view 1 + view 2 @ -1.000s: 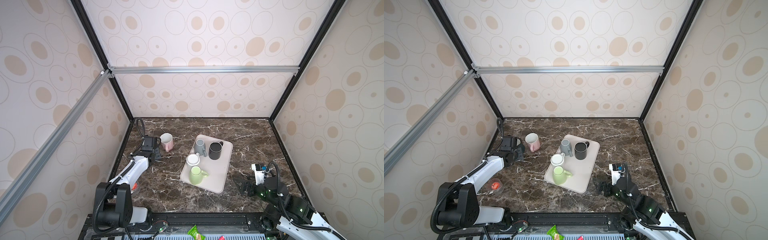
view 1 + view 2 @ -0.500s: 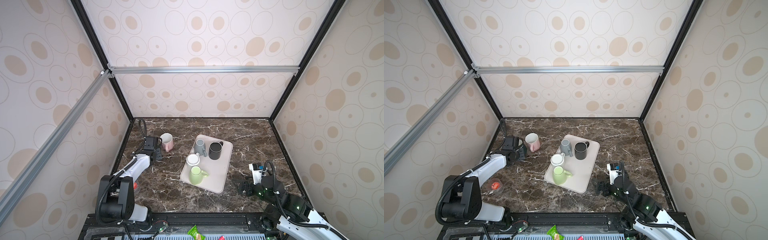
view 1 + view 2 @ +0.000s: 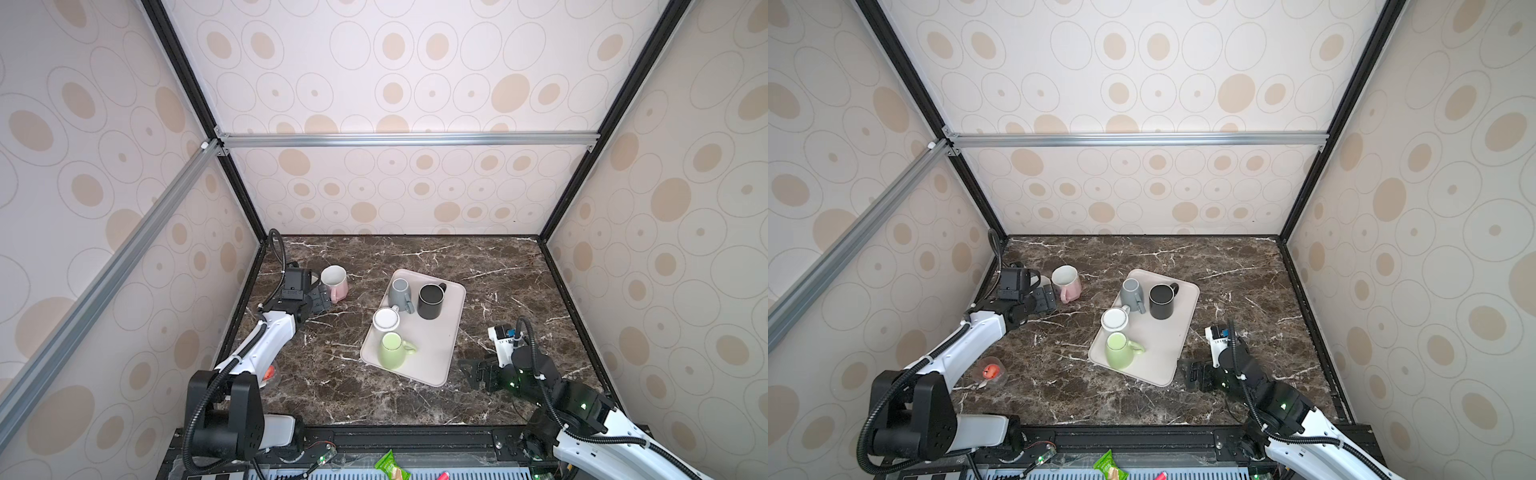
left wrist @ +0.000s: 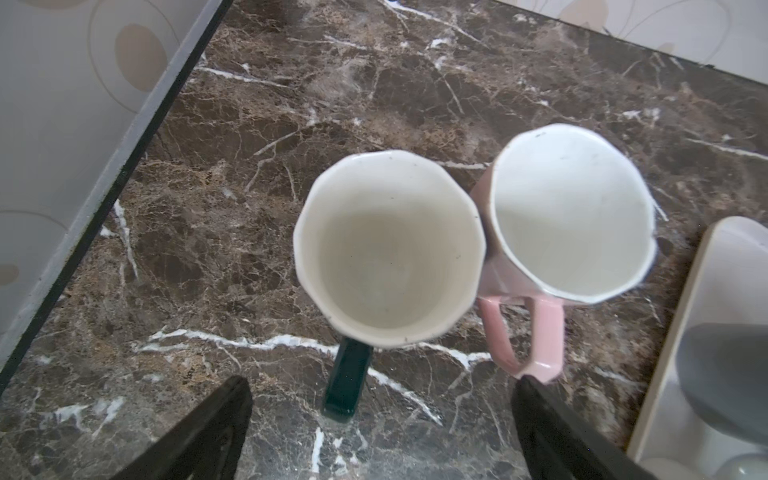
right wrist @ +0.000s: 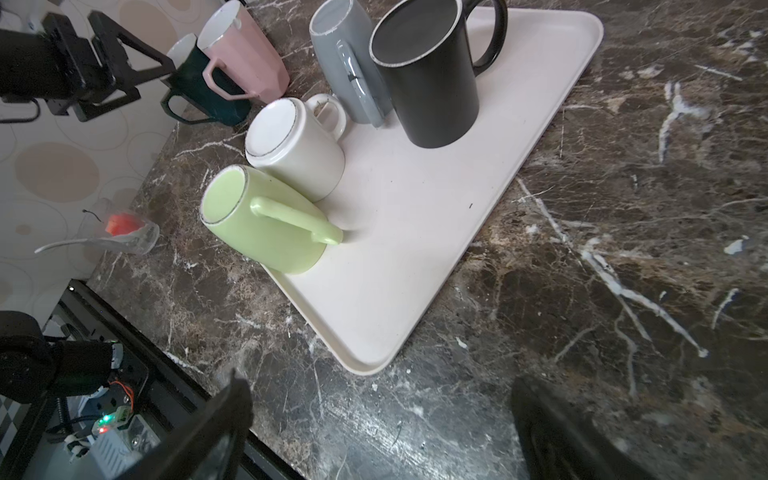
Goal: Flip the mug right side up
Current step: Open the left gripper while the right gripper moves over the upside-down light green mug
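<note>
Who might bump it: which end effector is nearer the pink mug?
Left. The left end effector is beside the pink mug, at its handle; the right end effector, beyond the tray.

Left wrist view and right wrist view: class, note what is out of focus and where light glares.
Left wrist view: fingers of the left end effector blurred, grey mug at the edge too. Right wrist view: fingers of the right end effector blurred; pale sheen on the marble tabletop beside them.
</note>
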### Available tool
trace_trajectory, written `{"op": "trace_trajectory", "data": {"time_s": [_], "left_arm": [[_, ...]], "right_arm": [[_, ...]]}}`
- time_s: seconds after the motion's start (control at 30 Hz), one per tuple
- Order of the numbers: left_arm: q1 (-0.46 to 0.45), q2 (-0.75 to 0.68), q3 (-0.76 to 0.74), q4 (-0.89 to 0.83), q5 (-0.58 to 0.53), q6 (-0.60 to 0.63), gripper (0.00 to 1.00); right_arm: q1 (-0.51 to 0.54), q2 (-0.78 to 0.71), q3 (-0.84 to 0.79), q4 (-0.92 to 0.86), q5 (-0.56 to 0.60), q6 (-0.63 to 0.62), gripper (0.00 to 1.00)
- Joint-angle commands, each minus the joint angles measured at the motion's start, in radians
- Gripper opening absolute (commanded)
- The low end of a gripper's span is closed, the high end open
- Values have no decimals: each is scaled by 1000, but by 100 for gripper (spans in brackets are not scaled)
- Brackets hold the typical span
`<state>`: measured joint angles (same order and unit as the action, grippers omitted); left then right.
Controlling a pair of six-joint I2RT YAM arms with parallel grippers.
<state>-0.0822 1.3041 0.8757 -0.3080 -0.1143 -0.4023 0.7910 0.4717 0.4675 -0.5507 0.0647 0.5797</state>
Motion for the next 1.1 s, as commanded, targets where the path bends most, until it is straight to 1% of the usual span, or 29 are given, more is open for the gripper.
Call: {"op": "trace_trajectory", "data": {"time_s": [0.0,0.13,0.23,0.37,0.47,0.53,0.6,0.67,0.73,0.9,1.07], "left_arm": [[-1,-91,16,-70,80,29,98],[-4,-184,4,-124,190,53,98],[-9,-244,-16,-150,276,70,98],[-16,-287,-50,-169,380,87,98],[-26,-333,-79,-145,450,71,98],[-32,-369,-88,-131,447,67,98],[-32,-396,-97,-121,449,67,98],[-33,-414,-116,-98,492,64,98],[-33,-428,-148,-65,527,47,98],[-35,-415,-195,-5,574,48,98],[-37,-409,-240,40,579,49,98]], "right_arm": [[8,51,67,-42,-54,-84,100],[8,178,155,-55,-118,-143,100],[7,304,205,-4,-192,-194,100],[9,464,256,83,-212,-252,100],[9,582,290,168,-222,-285,99],[10,671,320,213,-241,-312,99],[11,747,367,215,-240,-344,99],[12,807,401,228,-240,-374,99],[13,858,424,258,-271,-410,98],[16,941,453,309,-350,-459,97],[17,993,479,325,-405,-498,94]]}}
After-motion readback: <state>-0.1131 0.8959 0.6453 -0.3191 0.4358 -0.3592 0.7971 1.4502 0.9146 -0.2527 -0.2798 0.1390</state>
